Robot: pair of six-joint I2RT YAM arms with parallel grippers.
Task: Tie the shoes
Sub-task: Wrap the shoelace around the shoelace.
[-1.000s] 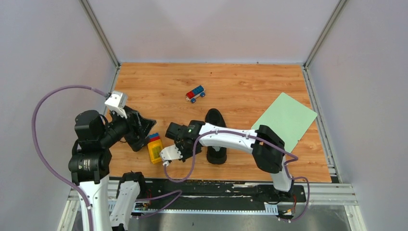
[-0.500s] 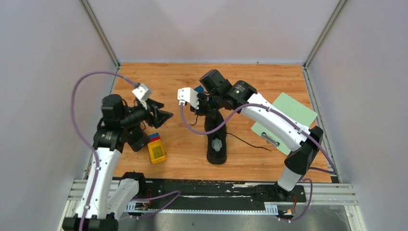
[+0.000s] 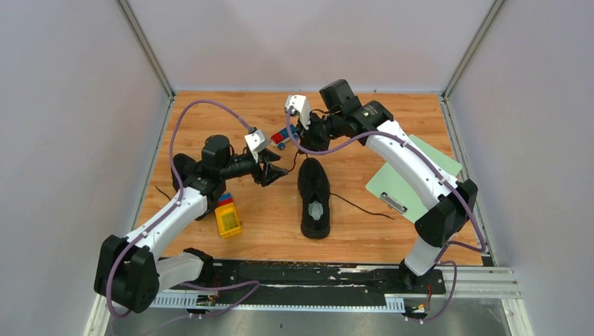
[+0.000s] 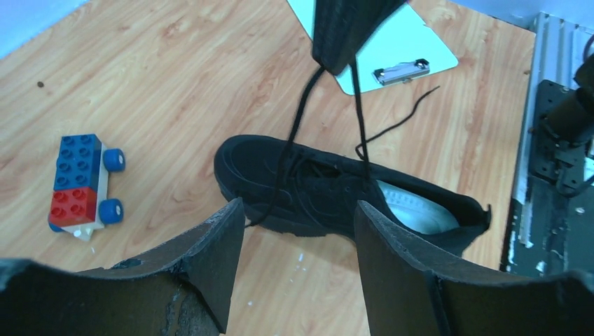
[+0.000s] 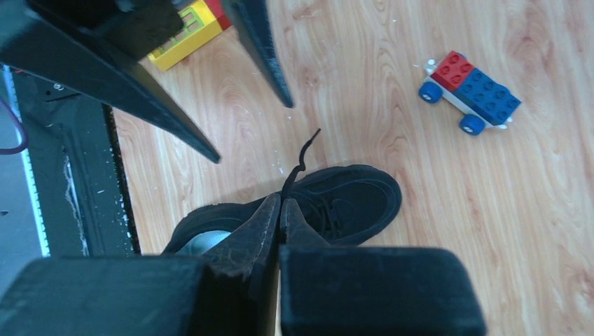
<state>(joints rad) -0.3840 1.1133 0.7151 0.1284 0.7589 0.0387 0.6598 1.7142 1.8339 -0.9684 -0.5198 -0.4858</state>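
Observation:
One black shoe (image 3: 314, 196) lies mid-table with its toe pointing away and its pale insole (image 4: 413, 210) showing. My right gripper (image 3: 306, 136) hangs above the toe, shut on a lace (image 4: 358, 119) that runs taut in one strand up from the eyelets. The lace's tip (image 5: 300, 157) pokes out past the shut fingertips (image 5: 270, 210). My left gripper (image 4: 300, 210) is open just left of the toe with the shoe and lace in view between its fingers. The other lace end (image 3: 357, 205) trails on the table to the right. A second black shoe (image 3: 181, 166) sits mostly hidden under the left arm.
A red-and-blue toy car (image 3: 284, 136) stands just behind the shoe, close to the right gripper. A yellow block (image 3: 226, 217) sits at the front left. A green clipboard (image 3: 413, 175) lies to the right. Grey walls enclose the table.
The left arm has swung right, bringing its open gripper up to the shoe's toe. The right gripper has pulled the lace up and farther back.

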